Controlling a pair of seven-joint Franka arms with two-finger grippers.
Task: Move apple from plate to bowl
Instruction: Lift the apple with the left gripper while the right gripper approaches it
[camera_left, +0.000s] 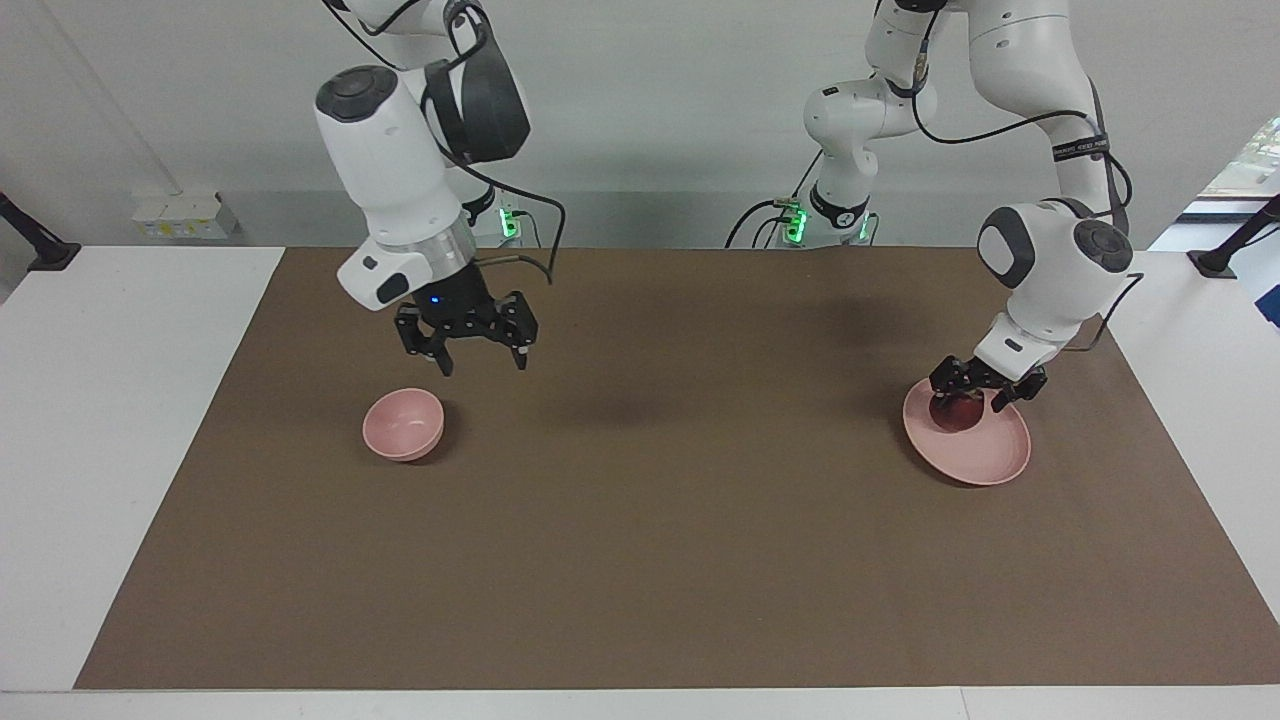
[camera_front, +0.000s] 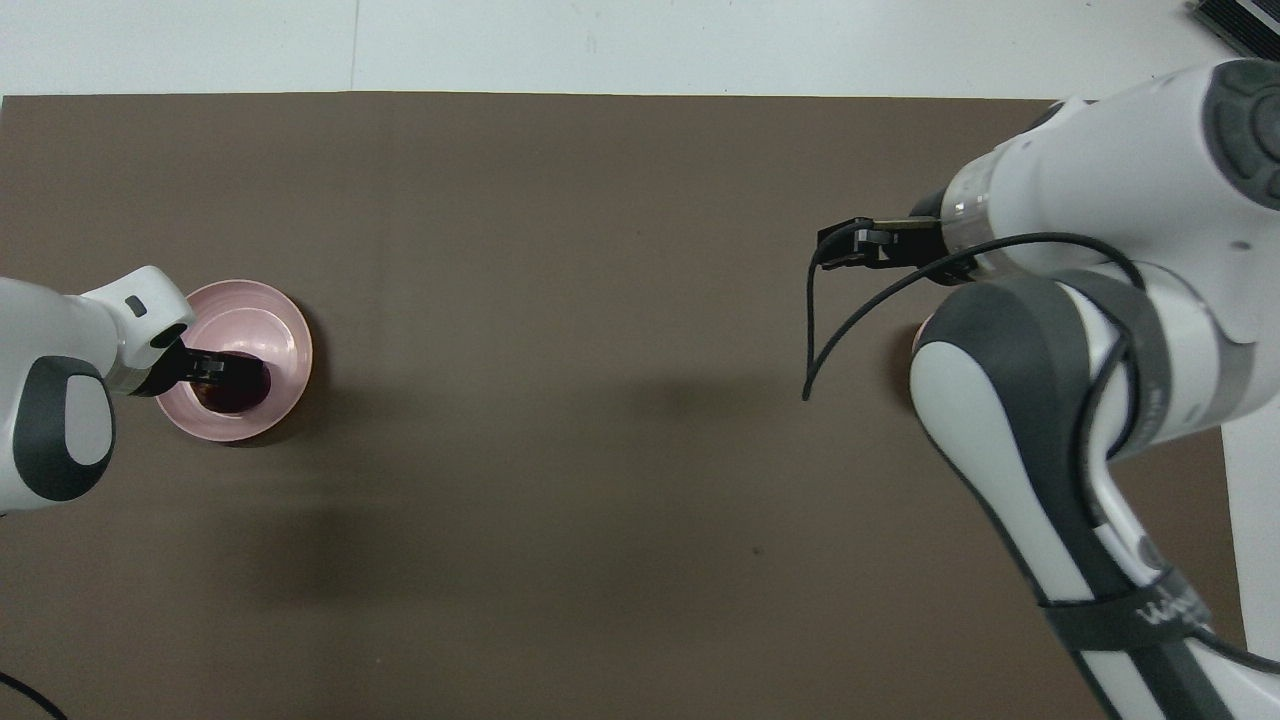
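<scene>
L gripper (camera_left: 966, 398) is down on the plate (camera_left: 985, 455), jaws spread w/ a finger either side of the apple (camera_left: 953, 411), not clamped on it. Apple sits on the plate's robot-side part, at the L arm's end of the tabletop (camera_left: 640, 560). R gripper (camera_left: 482, 362) hangs open, holding nothing, over the brown mat (camera_left: 640, 500) just beside the bowl (camera_left: 402, 424), which stands at the R arm's end.
</scene>
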